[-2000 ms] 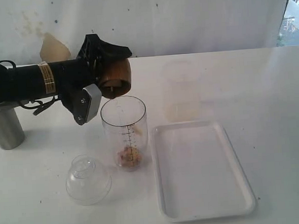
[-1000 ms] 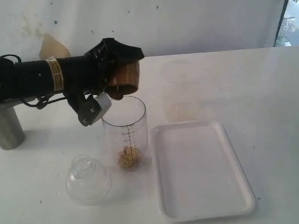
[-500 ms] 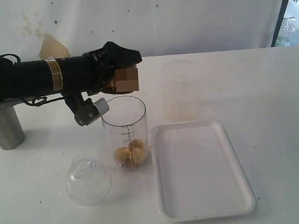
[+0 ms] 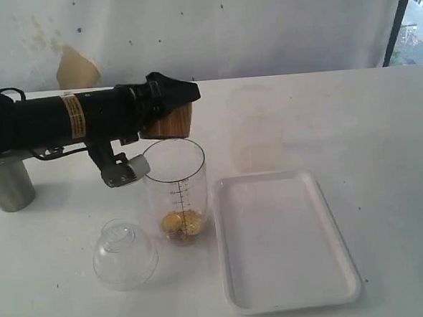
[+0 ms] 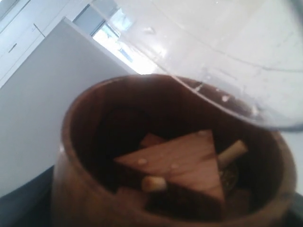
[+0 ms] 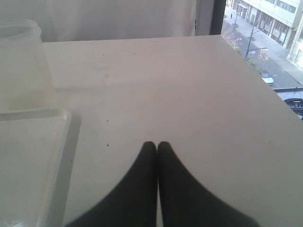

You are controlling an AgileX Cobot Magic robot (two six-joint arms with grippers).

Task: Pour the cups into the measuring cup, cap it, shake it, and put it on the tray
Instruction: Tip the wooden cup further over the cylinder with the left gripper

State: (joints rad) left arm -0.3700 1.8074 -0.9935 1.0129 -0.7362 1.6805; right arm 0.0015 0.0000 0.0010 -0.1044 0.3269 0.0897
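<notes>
My left gripper point(image 4: 171, 103) is shut on the dark-brown wooden cup point(image 4: 168, 123), which hangs tipped mouth-down just above the measuring cup's point(image 4: 176, 189) open rim. Yellowish bits point(image 4: 181, 223) lie at the measuring cup's bottom. In the left wrist view the wooden cup point(image 5: 85, 142) still holds a wooden triangle point(image 5: 184, 163) and small sticks, with the clear rim point(image 5: 227, 99) next to it. The steel tumbler point(image 4: 6, 184) stands far left. The clear dome cap point(image 4: 124, 254) rests on the table beside the measuring cup. The white tray point(image 4: 285, 240) lies to its right. My right gripper point(image 6: 157, 144) is shut and holds nothing.
A faint frosted cup point(image 4: 255, 127) stands behind the tray, and the right wrist view shows this frosted cup point(image 6: 21, 66) beside the tray's corner point(image 6: 28, 156). The table's far edge point(image 6: 246, 66) drops off towards a window.
The left arm has rolled the wooden cup from lying sideways to mouth-down over the measuring cup. More bits have dropped into the measuring cup. The right gripper stayed still.
</notes>
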